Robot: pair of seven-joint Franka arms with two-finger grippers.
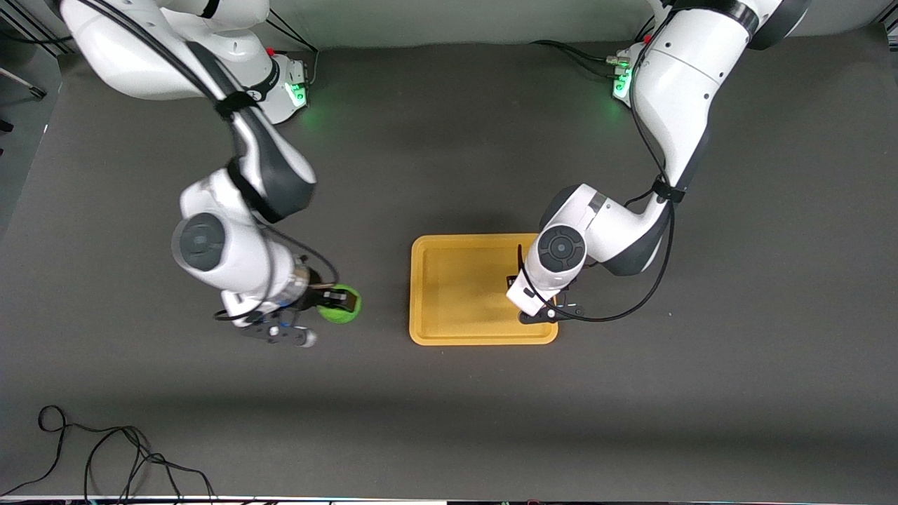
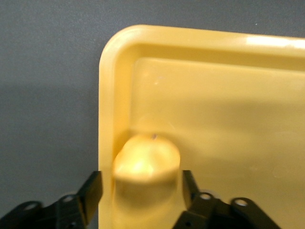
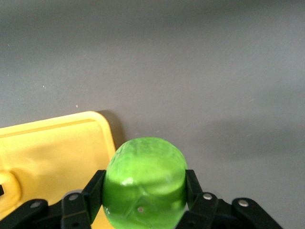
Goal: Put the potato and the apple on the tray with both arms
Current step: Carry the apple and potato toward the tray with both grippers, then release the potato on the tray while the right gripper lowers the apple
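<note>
The yellow-orange tray [image 1: 456, 280] lies mid-table. My left gripper [image 1: 544, 310] is low over the tray corner nearest the front camera at the left arm's end. In the left wrist view the yellow-tan potato [image 2: 145, 160] rests on the tray [image 2: 214, 95] in that corner. The left gripper [image 2: 143, 183] is open, a finger on each side of the potato with small gaps. My right gripper [image 1: 337, 303] is shut on the green apple [image 1: 342, 306] over the bare table, beside the tray toward the right arm's end. The right wrist view shows the apple [image 3: 145, 181] in the right gripper [image 3: 145, 186], with the tray's corner [image 3: 47, 143] past it.
The dark grey table mat [image 1: 631, 407] surrounds the tray. A loose black cable [image 1: 105, 456] lies near the table edge closest to the front camera at the right arm's end. The arms' bases with green lights [image 1: 298, 91] stand along the top.
</note>
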